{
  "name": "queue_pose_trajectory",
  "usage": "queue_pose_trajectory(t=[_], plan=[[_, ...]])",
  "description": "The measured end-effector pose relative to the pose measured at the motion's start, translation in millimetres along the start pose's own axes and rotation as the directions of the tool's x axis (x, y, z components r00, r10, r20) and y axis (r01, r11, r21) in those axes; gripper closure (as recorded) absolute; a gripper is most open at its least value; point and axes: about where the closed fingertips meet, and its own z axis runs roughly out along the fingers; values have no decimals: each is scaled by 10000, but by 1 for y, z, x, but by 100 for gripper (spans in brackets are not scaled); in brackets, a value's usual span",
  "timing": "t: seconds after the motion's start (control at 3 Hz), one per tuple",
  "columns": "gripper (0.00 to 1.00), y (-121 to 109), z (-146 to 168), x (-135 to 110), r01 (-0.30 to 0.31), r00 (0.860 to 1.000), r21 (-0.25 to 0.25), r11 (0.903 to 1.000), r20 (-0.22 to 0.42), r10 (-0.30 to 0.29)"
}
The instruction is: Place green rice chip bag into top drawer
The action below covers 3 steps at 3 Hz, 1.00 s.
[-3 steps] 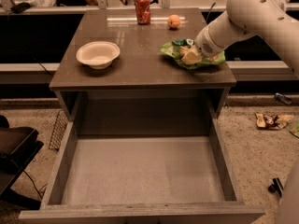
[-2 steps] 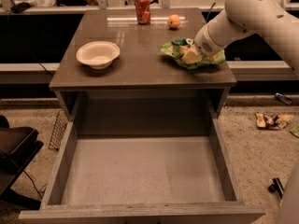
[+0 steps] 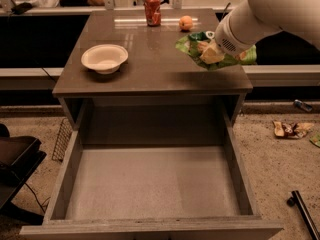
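The green rice chip bag (image 3: 192,45) is crumpled and held just above the right side of the cabinet top (image 3: 150,64), its right end past the top's right edge. My gripper (image 3: 209,54) reaches in from the upper right on the white arm and is shut on the bag's middle. The top drawer (image 3: 150,181) is pulled fully open below the cabinet top, in front of and lower than the bag. Its pale grey bottom is bare.
A white bowl (image 3: 104,58) sits on the left of the cabinet top. A red can (image 3: 152,9) and an orange fruit (image 3: 186,22) stand at the back. Wrappers (image 3: 290,129) and a black bar (image 3: 302,211) lie on the floor to the right, dark equipment (image 3: 15,159) to the left.
The gripper has lifted the bag off the cabinet top and carried it slightly right and up. The drawer, bowl, can and fruit have not moved.
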Motion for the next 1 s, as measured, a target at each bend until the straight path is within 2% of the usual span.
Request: queue_pose_trajectory(t=[0.33,0.67,1.0], plan=[[100,74,-62,28,580,9951,-130,9982,-798,-588],[100,120,-76,68,495,9915,-1307,9902,-1126,-645],[100,188,-41,89,1086,9899,-4077,9066,-394,-1363]])
